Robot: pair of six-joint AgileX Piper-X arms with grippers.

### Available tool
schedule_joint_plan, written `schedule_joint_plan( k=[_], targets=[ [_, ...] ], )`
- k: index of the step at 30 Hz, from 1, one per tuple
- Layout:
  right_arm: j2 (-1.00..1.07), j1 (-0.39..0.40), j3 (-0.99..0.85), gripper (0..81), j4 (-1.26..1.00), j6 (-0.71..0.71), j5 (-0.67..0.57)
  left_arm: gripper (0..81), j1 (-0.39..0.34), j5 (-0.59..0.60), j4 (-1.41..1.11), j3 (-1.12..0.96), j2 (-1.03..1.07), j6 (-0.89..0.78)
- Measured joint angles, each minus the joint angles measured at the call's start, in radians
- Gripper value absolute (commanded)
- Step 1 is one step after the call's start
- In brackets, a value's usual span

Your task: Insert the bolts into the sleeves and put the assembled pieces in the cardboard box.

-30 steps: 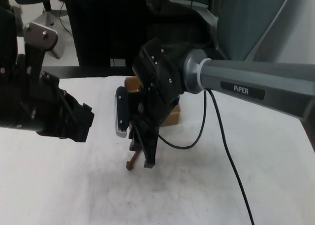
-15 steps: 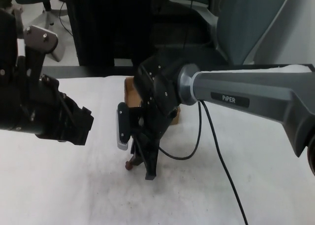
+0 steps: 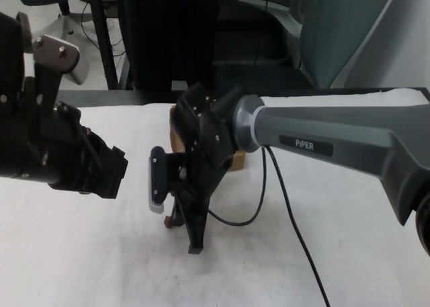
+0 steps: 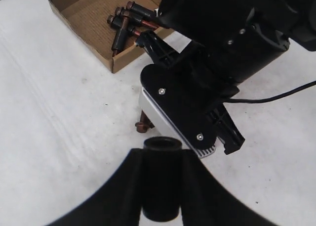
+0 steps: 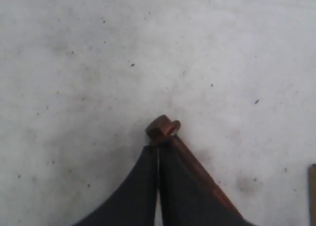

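Note:
My left gripper [image 4: 161, 156] is shut on a black sleeve [image 4: 161, 186], held upright with its open end facing the camera. It hovers left of the right arm [image 3: 316, 136] in the high view. My right gripper [image 5: 158, 151] points down at the white bench, its fingers shut on nothing, beside a copper bolt [image 5: 164, 128] whose hex head sticks out past the tips. That bolt head [image 3: 176, 220] sits low beside the right gripper [image 3: 187, 234], on the bench. The cardboard box [image 4: 84, 11] lies behind the right arm and holds several assembled pieces [image 4: 126, 21].
A black cable [image 3: 282, 193] trails from the right arm across the white bench cover [image 3: 80, 253]. Chairs and dark furniture stand beyond the far edge. A corner of the box [image 3: 236, 160] shows behind the right wrist.
The right arm has swung left and a little nearer the left gripper, nudging the bolt along the bench. The left arm and its sleeve have stayed put.

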Motion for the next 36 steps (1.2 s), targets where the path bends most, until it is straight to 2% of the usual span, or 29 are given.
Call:
schedule_joint_plan(
  k=[4,9,12,23,33,36],
  targets=[
    [0.003,0.012,0.000,2.7,-0.039,0.030,0.029,0.3,0.000,0.000,0.010,0.000,0.000,0.000],
    [0.003,0.013,0.000,23.7,-0.052,0.081,0.077,0.3,0.000,0.000,0.017,0.000,0.000,0.000],
    [0.005,0.008,-0.009,32.3,-0.040,0.095,0.085,0.3,0.000,0.004,0.020,0.000,0.000,0.000],
    [0.004,-0.015,-0.164,32.1,-0.044,0.113,0.053,0.3,0.000,0.023,0.020,0.000,0.000,0.000],
    [0.006,-0.041,-0.171,32.1,-0.050,0.115,0.008,0.3,0.000,0.023,0.020,0.000,0.000,0.000],
    [0.006,-0.050,-0.171,29.8,-0.048,0.123,-0.001,0.3,0.000,0.023,0.020,0.000,0.000,0.000]
  ],
)
